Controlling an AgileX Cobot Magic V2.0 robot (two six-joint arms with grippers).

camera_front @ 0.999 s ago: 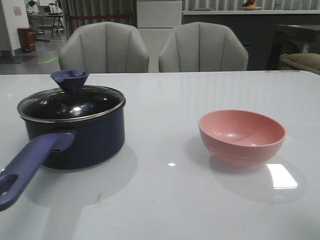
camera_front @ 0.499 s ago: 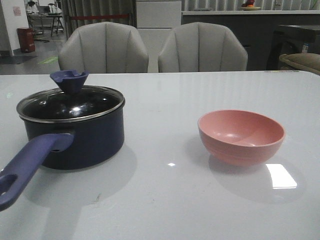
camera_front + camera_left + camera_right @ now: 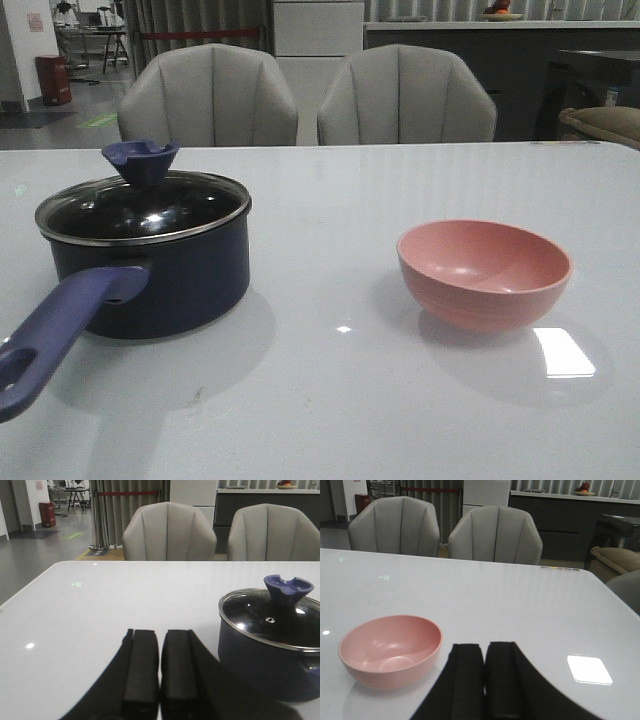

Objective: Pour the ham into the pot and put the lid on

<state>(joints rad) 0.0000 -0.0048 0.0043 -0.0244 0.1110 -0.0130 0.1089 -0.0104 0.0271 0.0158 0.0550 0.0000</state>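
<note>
The dark navy pot [image 3: 160, 280] stands on the table at the left, its purple-blue handle [image 3: 55, 330] pointing toward the near left edge. The glass lid [image 3: 140, 208] with the blue knob [image 3: 140, 160] sits on the pot. Pot and lid also show in the left wrist view [image 3: 270, 635]. The pink bowl [image 3: 483, 272] at the right looks empty; it also shows in the right wrist view [image 3: 390, 650]. No ham is visible. My left gripper [image 3: 160, 635] is shut and empty, beside the pot. My right gripper [image 3: 485, 647] is shut and empty, beside the bowl. Neither gripper shows in the front view.
The white glossy table [image 3: 330, 400] holds only the pot and the bowl. Two grey chairs [image 3: 300, 95] stand behind its far edge. A bright light reflection [image 3: 562, 352] lies near the bowl.
</note>
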